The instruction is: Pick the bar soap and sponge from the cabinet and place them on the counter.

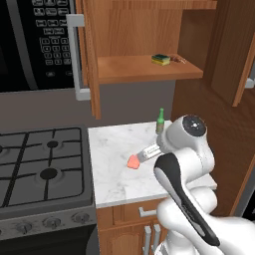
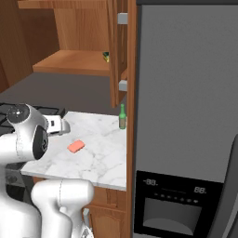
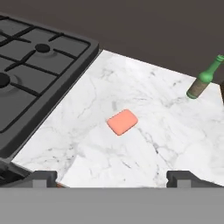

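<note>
The cabinet (image 1: 144, 50) fills the upper middle of the left base view, its doors swung open and its wooden shelf bare but for two small things at the right end. Below it the desk (image 1: 112, 174), a white slab with grey veins, sits in the middle of the frame beside the black stove (image 1: 42, 167) at the left. By my judgement the soap half of the job is done and the step in hand is the reach back up for the sponge (image 1: 161, 59): the arm should lift well above the green bottle (image 1: 160, 122) at the desk's back edge, go in between the open doors, and come down squarely on the sponge, leaving alone the small brown item (image 1: 178, 59) just beside it. The hand (image 3: 111, 177) hangs above the desk with its tips spread wide, holding nothing. The soap (image 3: 122, 121), a flat salmon-pink bar with rounded corners, lies flat near the desk's middle. The sponge is a small yellow block with a dark green top.
</note>
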Motion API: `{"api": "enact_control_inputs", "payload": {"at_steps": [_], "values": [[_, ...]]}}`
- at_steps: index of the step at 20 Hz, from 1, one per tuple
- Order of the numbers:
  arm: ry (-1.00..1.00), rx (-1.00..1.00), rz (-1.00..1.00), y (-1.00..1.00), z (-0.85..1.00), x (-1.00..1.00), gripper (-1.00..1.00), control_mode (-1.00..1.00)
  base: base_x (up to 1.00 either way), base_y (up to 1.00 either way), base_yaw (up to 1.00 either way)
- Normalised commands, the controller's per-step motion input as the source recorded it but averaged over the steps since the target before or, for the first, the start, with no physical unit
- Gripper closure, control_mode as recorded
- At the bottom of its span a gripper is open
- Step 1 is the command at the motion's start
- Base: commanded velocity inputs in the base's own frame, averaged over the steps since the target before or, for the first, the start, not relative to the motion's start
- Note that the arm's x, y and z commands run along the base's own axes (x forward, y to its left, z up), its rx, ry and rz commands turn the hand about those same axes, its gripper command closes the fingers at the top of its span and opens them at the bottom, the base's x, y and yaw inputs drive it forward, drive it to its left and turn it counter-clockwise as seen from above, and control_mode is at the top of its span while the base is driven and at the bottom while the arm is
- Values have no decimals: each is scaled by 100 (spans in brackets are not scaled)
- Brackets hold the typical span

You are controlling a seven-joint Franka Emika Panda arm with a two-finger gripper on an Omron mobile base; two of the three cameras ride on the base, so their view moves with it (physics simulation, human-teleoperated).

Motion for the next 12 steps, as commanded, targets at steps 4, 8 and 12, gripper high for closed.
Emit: {"api": "enact_control_inputs", "payload": {"at_steps": [4, 8, 12], "values": [[-5, 0, 0, -17, 53, -35, -100, -100, 0, 0, 0], [0, 0, 0, -35, 46, -53, -100, -100, 0, 0, 0], [0, 0, 0, -38, 37, -53, -100, -100, 0, 0, 0]]}}
